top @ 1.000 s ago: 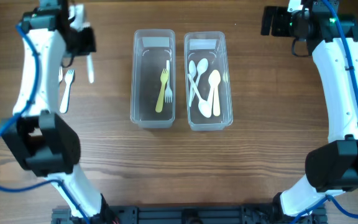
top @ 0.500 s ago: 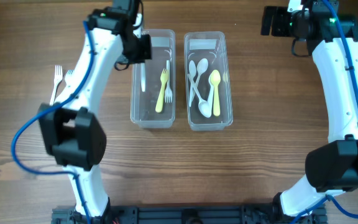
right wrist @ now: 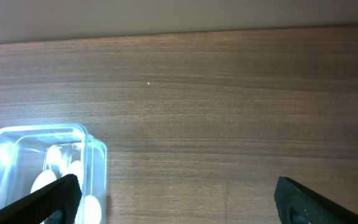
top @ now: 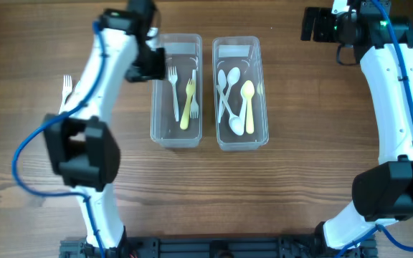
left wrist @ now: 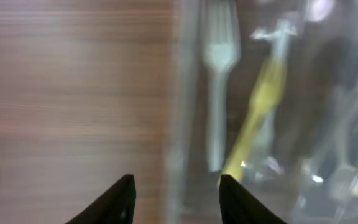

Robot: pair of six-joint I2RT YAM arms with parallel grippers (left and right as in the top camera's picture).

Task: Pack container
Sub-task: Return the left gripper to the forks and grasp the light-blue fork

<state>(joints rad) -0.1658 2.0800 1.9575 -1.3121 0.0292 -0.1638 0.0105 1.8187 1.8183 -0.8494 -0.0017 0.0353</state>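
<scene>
Two clear containers stand side by side at the table's middle. The left container [top: 159,107] holds a white fork [top: 173,93], a yellow fork [top: 186,107] and another white fork [top: 194,89]. The right container [top: 259,107] holds several white spoons and a yellow spoon [top: 248,104]. My left gripper [top: 149,63] hovers over the left container's left wall [left wrist: 180,124], open, nothing between its fingers [left wrist: 122,200]. The white fork [left wrist: 218,93] and yellow fork [left wrist: 263,102] lie just beyond them. My right gripper [top: 314,25] hangs wide open at the far right, empty [right wrist: 179,199].
A white fork [top: 67,86] lies on the wood left of the left arm, partly hidden by it. A corner of the right container [right wrist: 95,155] shows at the left of the right wrist view, bare wood beside it.
My left arm swung right from the table's left side to the left container. Its jaws opened, and the white fork it carried now lies in that container. The right arm stayed still.
</scene>
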